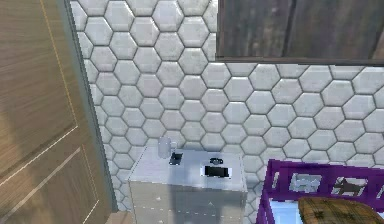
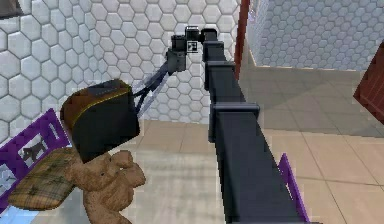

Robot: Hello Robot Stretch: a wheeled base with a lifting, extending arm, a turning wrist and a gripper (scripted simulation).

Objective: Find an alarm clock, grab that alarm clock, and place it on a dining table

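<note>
Arm [image 2: 235,130]: a dark square bar that rises from the arm side view's bottom edge toward the tiled wall [image 2: 60,50].
Teddy bear [image 2: 110,185]: brown, low in the arm side view's left, beside a brown checked cushion [image 2: 45,180] on the purple bed [image 2: 30,145].
Dark box [image 2: 100,125]: brown-rimmed, just above the teddy bear. Its shape could suit the alarm clock, but I cannot tell for sure. Its lower edge meets the bear in the picture, and whether it hangs clear of the bear cannot be told.
Fingers [image 2: 160,75]: two thin lines that slant down and to the left from the arm's far end.
Gripper [image 2: 138,93]: its far end lies at the dark box's upper right corner. I cannot tell whether it grasps the box or anything at all.
White squares [image 2: 190,40]: at the arm's far end, against the tiled wall.
Bed frame, forward view [image 1: 300,180]: purple, at the lower right, with a brown thing [image 1: 335,210] on the bed.
White chest of drawers [image 1: 190,190]: against the hexagon-tiled wall, between the bed and a wooden door [image 1: 40,110].
On the chest: a white cylinder [image 1: 163,150], a small dark thing [image 1: 176,157] just beside it, and a flat dark thing [image 1: 216,171] nearer the bed. All are too small to name.
</note>
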